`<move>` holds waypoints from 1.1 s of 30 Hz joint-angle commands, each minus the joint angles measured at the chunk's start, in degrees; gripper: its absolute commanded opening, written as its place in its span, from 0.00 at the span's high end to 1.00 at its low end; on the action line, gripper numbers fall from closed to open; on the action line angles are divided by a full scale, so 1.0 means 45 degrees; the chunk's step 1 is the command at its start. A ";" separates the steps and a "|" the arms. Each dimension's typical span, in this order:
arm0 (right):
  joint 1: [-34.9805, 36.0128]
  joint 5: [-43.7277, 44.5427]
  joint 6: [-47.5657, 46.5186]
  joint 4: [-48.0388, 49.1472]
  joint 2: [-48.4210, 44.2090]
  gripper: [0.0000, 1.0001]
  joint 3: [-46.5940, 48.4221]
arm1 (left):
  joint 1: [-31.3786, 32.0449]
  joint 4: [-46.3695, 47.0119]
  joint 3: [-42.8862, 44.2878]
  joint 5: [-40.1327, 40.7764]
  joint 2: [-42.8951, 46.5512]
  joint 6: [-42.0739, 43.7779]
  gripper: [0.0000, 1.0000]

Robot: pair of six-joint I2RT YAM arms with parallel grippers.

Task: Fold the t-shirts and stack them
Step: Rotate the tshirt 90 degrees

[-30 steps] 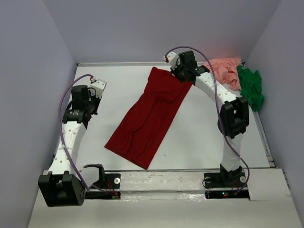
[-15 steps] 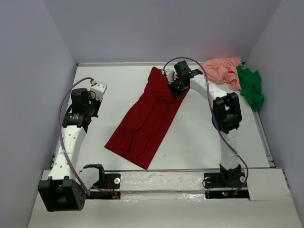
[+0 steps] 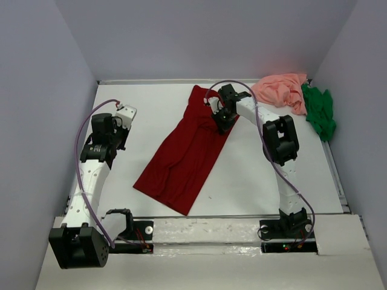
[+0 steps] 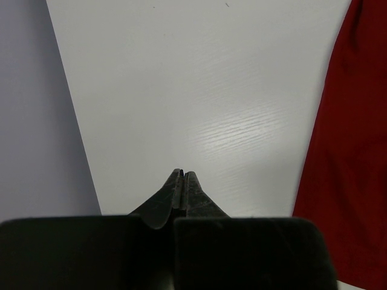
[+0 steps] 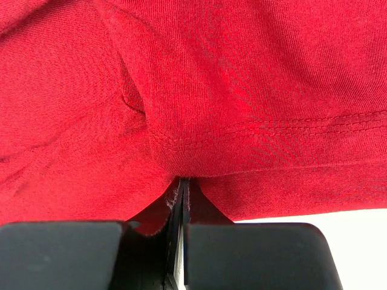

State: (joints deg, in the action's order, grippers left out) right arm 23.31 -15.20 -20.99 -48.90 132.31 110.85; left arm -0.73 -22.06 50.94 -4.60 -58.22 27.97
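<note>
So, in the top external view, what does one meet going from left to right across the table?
left end effector → dark red t-shirt → salmon pink t-shirt → bright green t-shirt

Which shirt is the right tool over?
The dark red t-shirt, spread diagonally, hem under the right tool. The salmon pink t-shirt and green t-shirt sit bunched, far right.
</note>
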 commanded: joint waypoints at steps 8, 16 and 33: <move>0.0054 0.3142 -0.0724 -0.0695 0.1007 1.00 0.1519 | 0.0046 0.0235 0.0302 -0.0481 -0.0422 -0.0121 1.00; -0.0063 0.4119 -0.1233 -0.0636 0.1944 1.00 0.3041 | 0.0046 0.0079 0.0399 -0.1008 -0.0481 -0.0238 1.00; -0.0942 0.6719 -0.2757 0.0419 0.4094 1.00 0.6598 | 0.0085 -0.0214 0.1044 -0.2102 -0.1555 -0.0375 1.00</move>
State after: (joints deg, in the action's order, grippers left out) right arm 20.58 12.23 -31.73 -49.36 148.97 138.54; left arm -0.71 -22.79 52.95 -11.97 -64.77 26.65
